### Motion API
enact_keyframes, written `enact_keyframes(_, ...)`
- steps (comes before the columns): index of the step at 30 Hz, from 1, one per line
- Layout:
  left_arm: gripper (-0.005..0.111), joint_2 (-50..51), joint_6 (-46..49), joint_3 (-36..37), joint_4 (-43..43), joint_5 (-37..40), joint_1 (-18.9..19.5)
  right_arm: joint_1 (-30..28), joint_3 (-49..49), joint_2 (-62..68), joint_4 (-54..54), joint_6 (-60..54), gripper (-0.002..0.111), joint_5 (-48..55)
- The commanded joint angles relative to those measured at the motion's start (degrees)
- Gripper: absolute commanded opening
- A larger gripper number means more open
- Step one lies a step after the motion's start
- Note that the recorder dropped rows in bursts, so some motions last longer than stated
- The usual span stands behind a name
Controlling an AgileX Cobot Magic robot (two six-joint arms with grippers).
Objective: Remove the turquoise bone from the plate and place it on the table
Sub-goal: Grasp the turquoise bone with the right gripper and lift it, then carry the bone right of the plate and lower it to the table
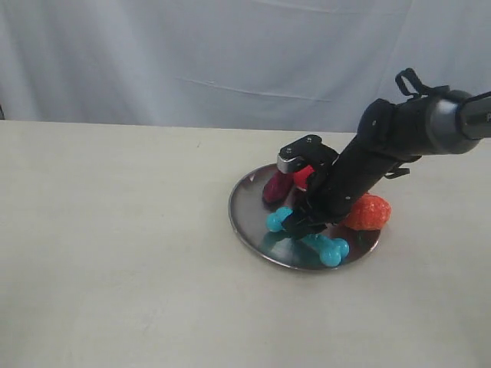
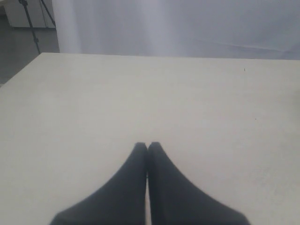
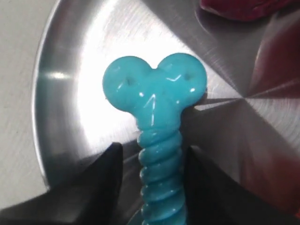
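The turquoise bone (image 1: 331,250) lies on the silver plate (image 1: 245,215) at the right of the beige table (image 1: 115,245). My right gripper (image 1: 304,225) is down over the shaft of the bone. In the right wrist view the ribbed shaft of the bone (image 3: 154,101) runs between the two dark fingers of my right gripper (image 3: 152,150). The jaws are open, with a gap on one side and the other finger close to the shaft. The bone rests on the plate (image 3: 61,93). My left gripper (image 2: 147,146) is shut and empty over bare table (image 2: 150,89); it is outside the exterior view.
Other toys share the plate: a dark red one (image 1: 276,186), a bright red one (image 1: 303,176) behind the gripper, and an orange bumpy one (image 1: 370,212) at the right rim. A grey curtain (image 1: 230,54) hangs behind the table.
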Motion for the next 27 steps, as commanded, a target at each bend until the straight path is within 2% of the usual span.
enact_keyframes(1, 0.0, -0.1, -0.2, 0.1, -0.1, -0.3, -0.4, 0.0, -0.3, -0.1, -0.7, -0.3, 0.011, -0.4)
enact_keyframes(2, 0.0, -0.1, -0.2, 0.1, -0.1, -0.3, -0.4, 0.2, -0.3, -0.2, -0.7, -0.3, 0.0, 0.0)
enact_keyframes(8, 0.0, -0.1, -0.2, 0.1, -0.1, -0.3, -0.4, 0.4, -0.3, -5.1, 1.9, 0.2, 0.0, 0.0)
enact_keyframes(16, 0.0, -0.1, -0.2, 0.1, -0.1, -0.3, -0.4, -0.8, -0.3, -21.6, 1.3, 8.6, 0.0, -1.8)
enact_keyframes(21, 0.0, -0.1, -0.2, 0.1, -0.1, -0.3, -0.4, -4.8, -0.3, -30.6, 1.3, 15.6, 0.0, -3.8)
enact_keyframes(27, 0.0, -0.1, -0.2, 0.1, -0.1, -0.3, -0.4, -13.1, -0.3, -37.1, -0.8, 22.1, 0.0, -2.3)
